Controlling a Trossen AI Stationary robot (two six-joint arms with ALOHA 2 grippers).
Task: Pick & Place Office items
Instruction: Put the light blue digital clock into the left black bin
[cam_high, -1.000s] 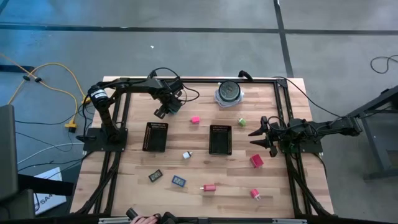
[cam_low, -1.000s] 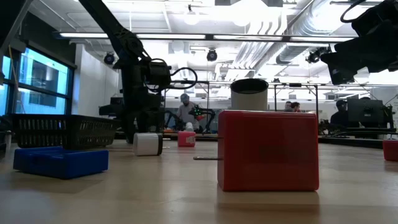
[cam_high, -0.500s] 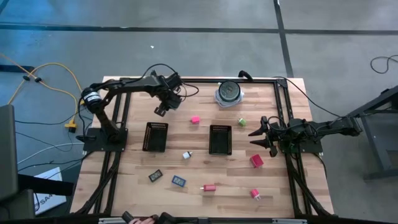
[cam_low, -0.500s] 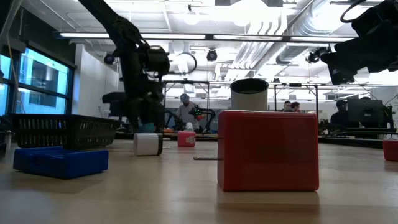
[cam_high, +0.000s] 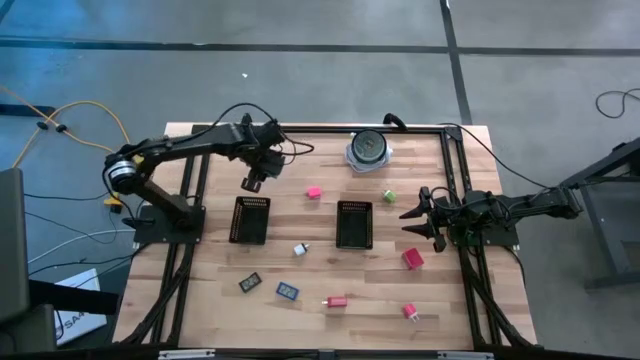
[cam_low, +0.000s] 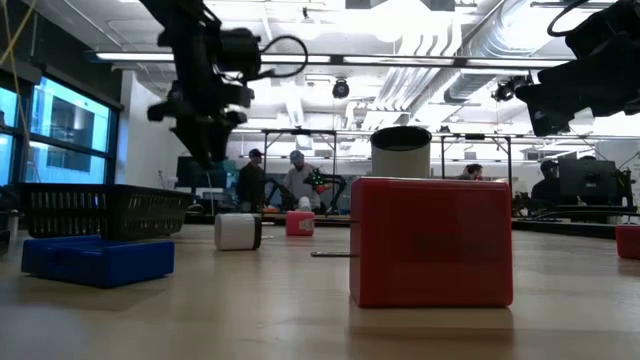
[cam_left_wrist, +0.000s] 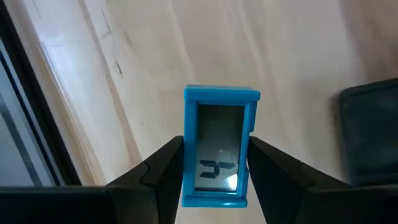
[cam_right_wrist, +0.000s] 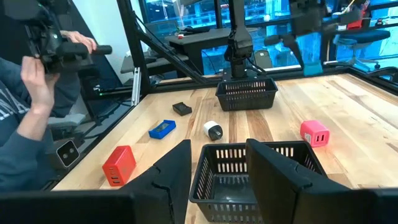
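My left gripper (cam_high: 251, 182) hangs above the table's far left part, beyond the left black mesh tray (cam_high: 250, 220), shut on a small blue item with a grey display (cam_left_wrist: 219, 149). On the table lie other office items: a pink block (cam_high: 314, 192), a green one (cam_high: 389, 197), a red block (cam_high: 413, 259), a white piece (cam_high: 300, 249), a blue rectangle (cam_high: 287, 291) and a dark one (cam_high: 250, 283). At the right edge my right gripper (cam_high: 408, 221) waits level, open, with nothing between its fingers. My left gripper pinches the blue item's two long sides (cam_left_wrist: 188, 171) between its two fingers (cam_left_wrist: 163, 169), toward one end of it. The fingers come from above, pointing steeply down, and lie along the item, which reaches out past the fingertips. It is lifted clear of the table.
A second black mesh tray (cam_high: 354, 224) stands mid-table, right before my right gripper (cam_right_wrist: 217, 144). A round grey-and-black disc (cam_high: 368, 148) sits at the far edge. Two more pink pieces (cam_high: 337, 300) (cam_high: 410, 312) lie near the front. A person (cam_right_wrist: 31, 93) stands beside the table.
My left gripper has risen well clear of the tabletop, staying shut, and has drifted a little toward the table's left edge while rolling about its own pointing line.
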